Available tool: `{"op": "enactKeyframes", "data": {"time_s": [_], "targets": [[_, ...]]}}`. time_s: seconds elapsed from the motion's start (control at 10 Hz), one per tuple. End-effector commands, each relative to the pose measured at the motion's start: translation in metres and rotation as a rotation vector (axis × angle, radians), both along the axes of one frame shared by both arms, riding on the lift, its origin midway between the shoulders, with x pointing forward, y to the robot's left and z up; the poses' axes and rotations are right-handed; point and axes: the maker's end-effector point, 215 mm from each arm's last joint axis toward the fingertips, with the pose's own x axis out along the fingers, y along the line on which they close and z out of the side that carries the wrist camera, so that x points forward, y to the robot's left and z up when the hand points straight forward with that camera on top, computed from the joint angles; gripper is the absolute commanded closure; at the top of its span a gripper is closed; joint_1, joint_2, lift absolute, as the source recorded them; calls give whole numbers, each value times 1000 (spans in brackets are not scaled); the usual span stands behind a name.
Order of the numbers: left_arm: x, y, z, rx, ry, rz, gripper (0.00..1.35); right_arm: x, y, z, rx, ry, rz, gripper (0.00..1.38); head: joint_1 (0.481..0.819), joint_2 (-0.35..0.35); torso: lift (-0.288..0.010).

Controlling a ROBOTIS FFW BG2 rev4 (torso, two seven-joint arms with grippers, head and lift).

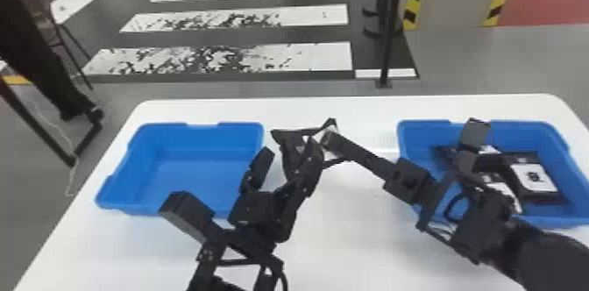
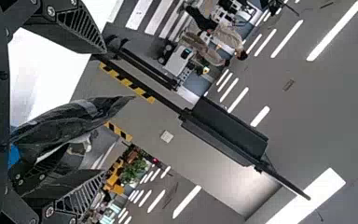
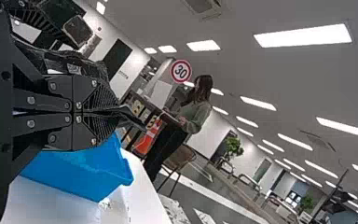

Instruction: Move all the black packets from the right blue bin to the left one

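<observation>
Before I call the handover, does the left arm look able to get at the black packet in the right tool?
Probably yes: the left tool stands open with the black packet between its fingers, and nothing visible blocks them.

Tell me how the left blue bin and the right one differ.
The right bin holds black packets with white labels; the left bin shows bare floor. The right arm crosses the right bin's left part; the left arm covers the left bin's near right part. Both are blue, on the white table.
</observation>
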Motion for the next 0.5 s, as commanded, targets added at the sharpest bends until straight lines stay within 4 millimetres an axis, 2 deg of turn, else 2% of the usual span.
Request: {"op": "enactKeyframes", "data": {"time_s": [0.0, 0.1, 0.2, 0.4], "targets": [[1, -2, -1, 11, 1, -7, 268, -6, 13, 3, 15, 4, 29, 1179, 695, 144, -168], [3, 2, -3, 35, 4, 3, 1056, -6, 14, 4, 18, 2, 27, 1179, 695, 148, -168], [5, 9, -9, 26, 28, 17, 1171, -5, 13, 4, 23, 2, 24, 1179, 695, 159, -168], [4, 8, -10, 14, 32, 15, 1216, -3, 12, 4, 23, 0, 19, 1179, 695, 170, -168]]}}
